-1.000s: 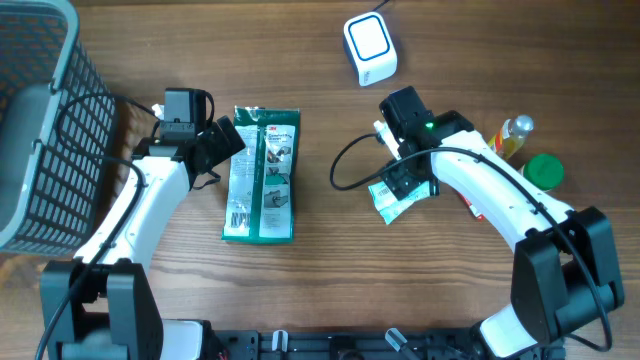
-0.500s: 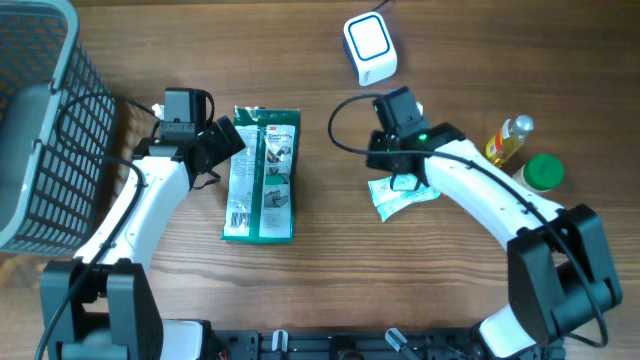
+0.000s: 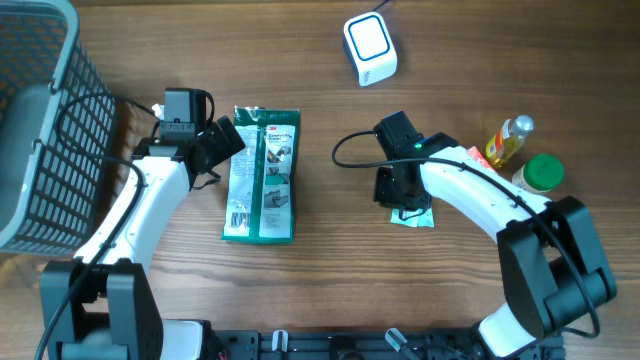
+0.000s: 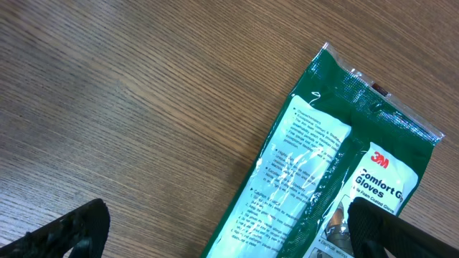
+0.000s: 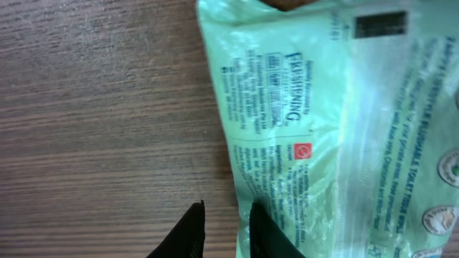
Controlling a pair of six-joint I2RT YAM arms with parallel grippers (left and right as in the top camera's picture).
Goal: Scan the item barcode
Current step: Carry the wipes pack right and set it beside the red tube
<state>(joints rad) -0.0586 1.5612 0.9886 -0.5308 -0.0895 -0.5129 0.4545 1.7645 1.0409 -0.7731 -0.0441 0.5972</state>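
Slippage worries me most: the right pincer (image 5: 224, 231) has its 2 tips nearly together at the edge of the wipes packet (image 5: 344, 129), which lies flat on the surface (image 5: 93, 107), well apart from the scanner (image 3: 370, 47). I cannot tell if they bite. A thin-film pinch could pull free mid-lift. The left pincer (image 4: 229, 233) hangs wide apart over the glove pack (image 4: 323, 179).

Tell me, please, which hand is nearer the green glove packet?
Left. The left hand sits right beside the glove packet; the right hand is far off, at the wipes packet.
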